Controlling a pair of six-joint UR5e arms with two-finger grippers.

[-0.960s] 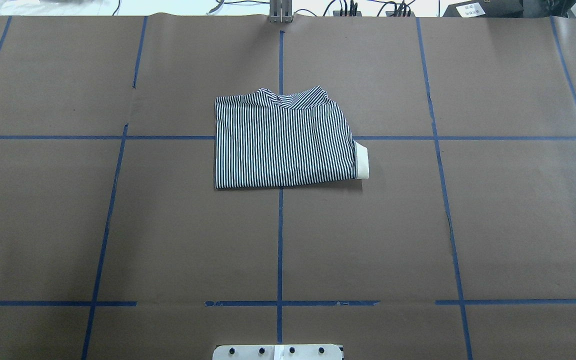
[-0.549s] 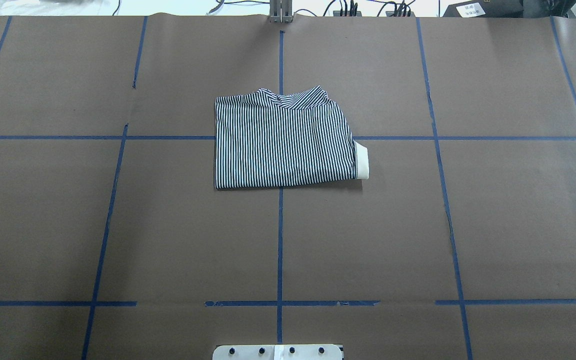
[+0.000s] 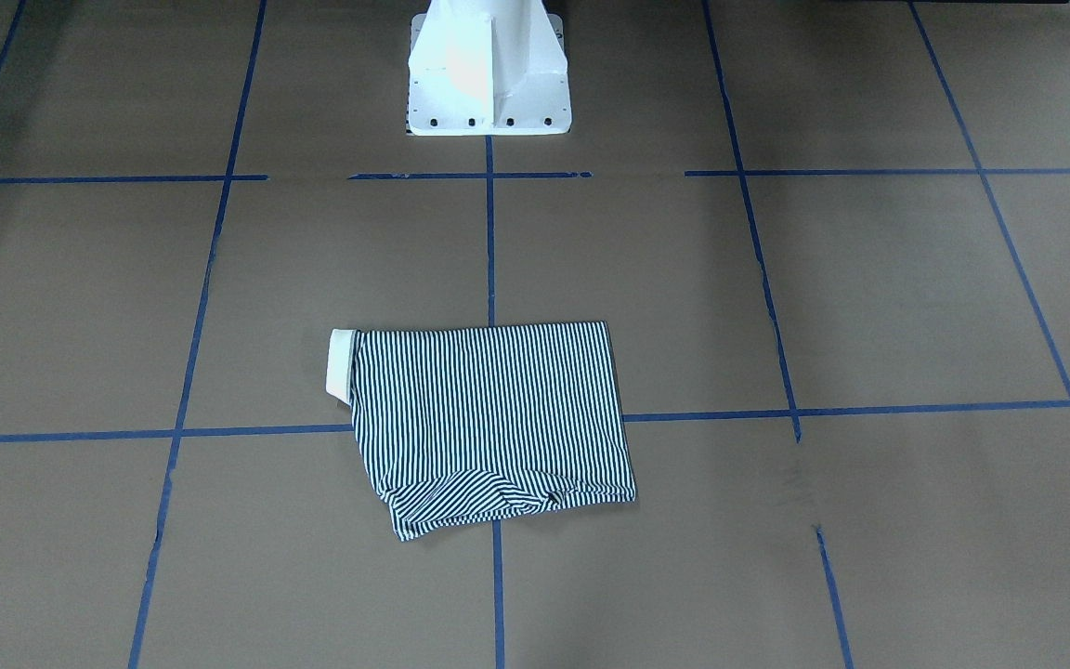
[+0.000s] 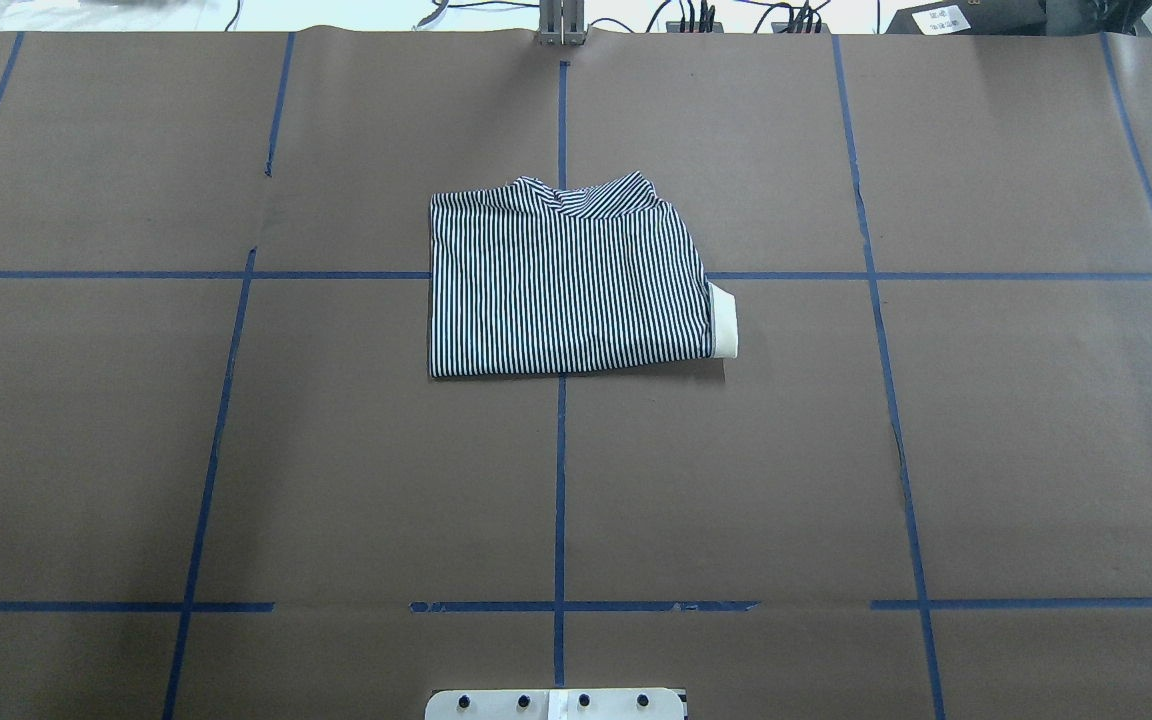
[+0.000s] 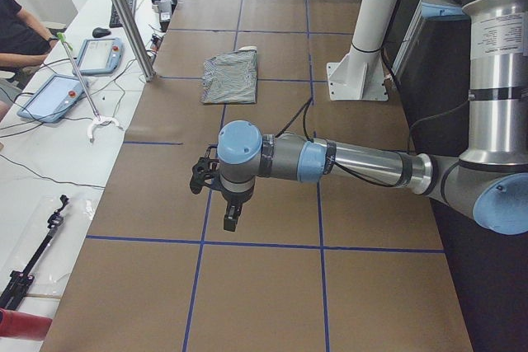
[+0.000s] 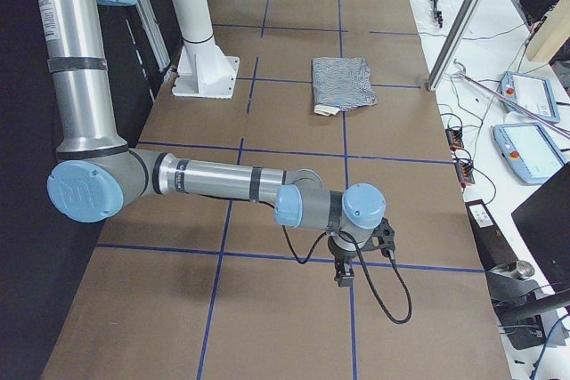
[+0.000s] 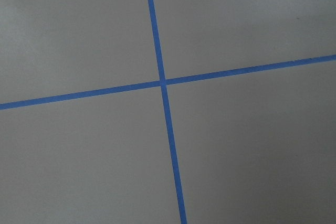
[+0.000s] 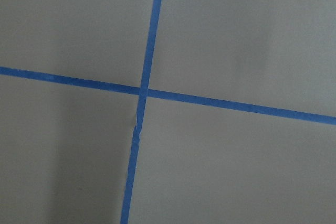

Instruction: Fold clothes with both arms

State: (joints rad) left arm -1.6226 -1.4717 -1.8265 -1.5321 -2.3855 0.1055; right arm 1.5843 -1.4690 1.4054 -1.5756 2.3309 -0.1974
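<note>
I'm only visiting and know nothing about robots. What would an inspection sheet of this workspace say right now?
Surface: table covered in brown paper, marked with a grid of blue tape.
Job's things: striped shirt folded into a rough rectangle, lying flat mid-table, with a cream band poking out on one side.
Clutter: nothing seen.
Grippers: left gripper and right gripper hang over bare paper, far from the shirt; whether they are open or shut cannot be told.
Cables: black cable loops at the right wrist; more wires at the table's far edge.
Surroundings: white pedestal, side desks with control tablets, a seated person.
</note>
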